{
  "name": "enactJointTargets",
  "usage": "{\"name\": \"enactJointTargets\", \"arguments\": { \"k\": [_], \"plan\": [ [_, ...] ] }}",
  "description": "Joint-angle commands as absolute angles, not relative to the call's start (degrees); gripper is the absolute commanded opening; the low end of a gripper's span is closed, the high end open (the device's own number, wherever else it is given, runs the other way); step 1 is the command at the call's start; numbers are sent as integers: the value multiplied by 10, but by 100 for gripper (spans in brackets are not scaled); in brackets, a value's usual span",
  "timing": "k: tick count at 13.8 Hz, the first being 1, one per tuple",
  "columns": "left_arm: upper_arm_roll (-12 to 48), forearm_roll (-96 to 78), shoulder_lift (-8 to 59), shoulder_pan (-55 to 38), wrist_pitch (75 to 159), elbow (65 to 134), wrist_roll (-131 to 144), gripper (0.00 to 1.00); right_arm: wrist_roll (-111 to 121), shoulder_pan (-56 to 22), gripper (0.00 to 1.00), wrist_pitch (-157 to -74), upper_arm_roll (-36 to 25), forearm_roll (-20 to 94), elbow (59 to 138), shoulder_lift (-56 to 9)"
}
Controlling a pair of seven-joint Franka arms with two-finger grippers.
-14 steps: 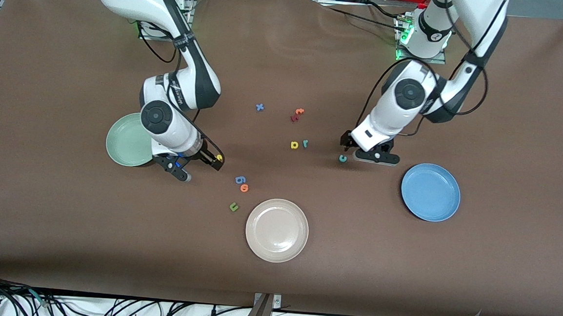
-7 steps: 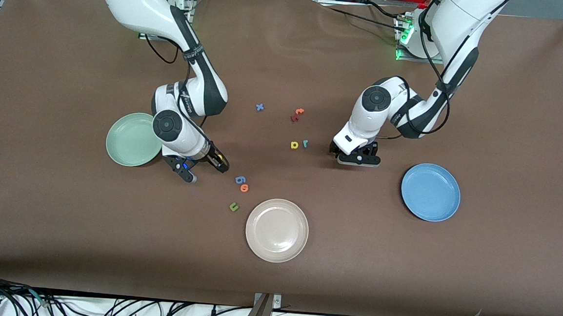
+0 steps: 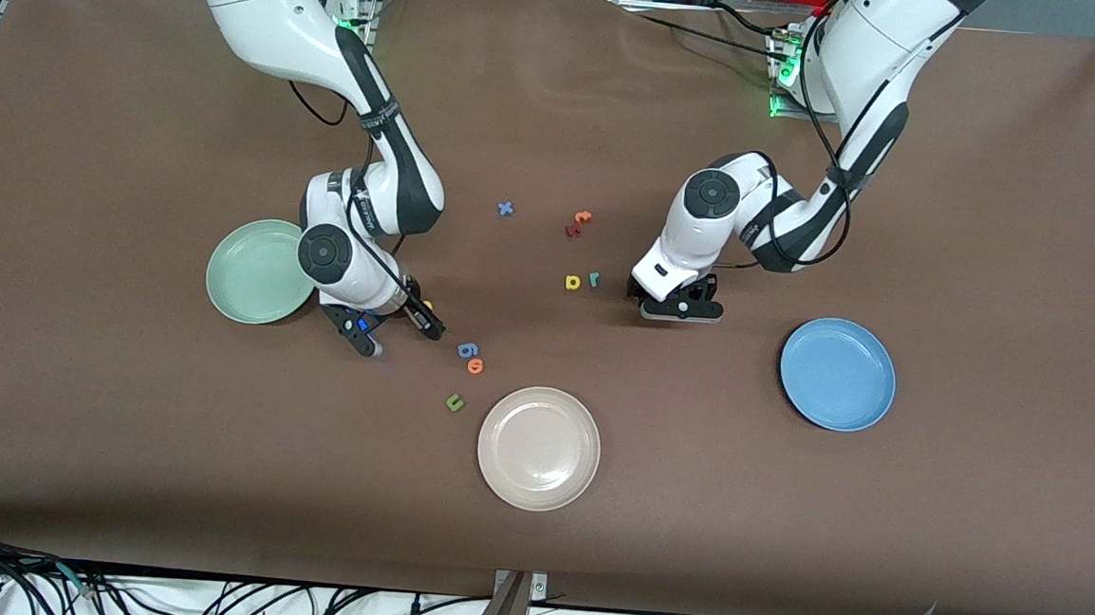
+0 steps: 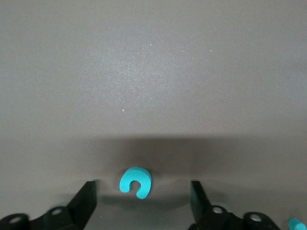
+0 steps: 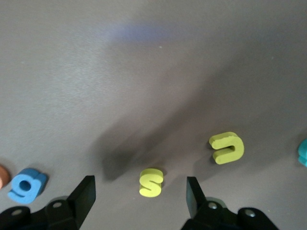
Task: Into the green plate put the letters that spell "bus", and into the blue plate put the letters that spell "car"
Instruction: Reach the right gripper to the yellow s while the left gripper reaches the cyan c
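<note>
The teal "c" (image 4: 135, 181) lies flat on the brown worktop (image 3: 782, 512), between the spread fingers of the left gripper (image 4: 142, 201). The yellow "s" (image 5: 151, 182) lies likewise inside the unclenched right gripper (image 5: 139, 196), beside the yellow "u" (image 5: 227, 147). Green plate (image 3: 226, 274) and blue plate (image 3: 870, 403) sit toward the worktop's two ends.

Glossy white arms, black joint bands, black cables, seemingly black fingers (image 4: 86, 201)

front view: high, facing the arms, whole table (image 3: 119, 471).
left wrist view: close above teal "c" (image 4: 135, 181).
right wrist view: close above yellow "s" (image 5: 151, 182), probably the yellow speck (image 3: 427, 306) in front view.
</note>
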State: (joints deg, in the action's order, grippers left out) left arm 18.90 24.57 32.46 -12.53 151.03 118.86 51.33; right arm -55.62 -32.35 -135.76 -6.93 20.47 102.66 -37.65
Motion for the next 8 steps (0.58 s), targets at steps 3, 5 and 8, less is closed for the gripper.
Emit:
{"name": "enactJointTargets", "arguments": {
  "k": [3,5,8],
  "plan": [
    [186,266,334,-127,1508,1172,530,57,-565,-321,64,-1361,-66,236,1026,-385],
    [186,266,334,-127,1507,1172,530,51,-563,-321,45,-1360,-66,236,1026,-385],
    [186,266,334,-127,1506,1172,531,43,-555,-319,19,-1359,-66,236,1025,-385]
  ]
}}
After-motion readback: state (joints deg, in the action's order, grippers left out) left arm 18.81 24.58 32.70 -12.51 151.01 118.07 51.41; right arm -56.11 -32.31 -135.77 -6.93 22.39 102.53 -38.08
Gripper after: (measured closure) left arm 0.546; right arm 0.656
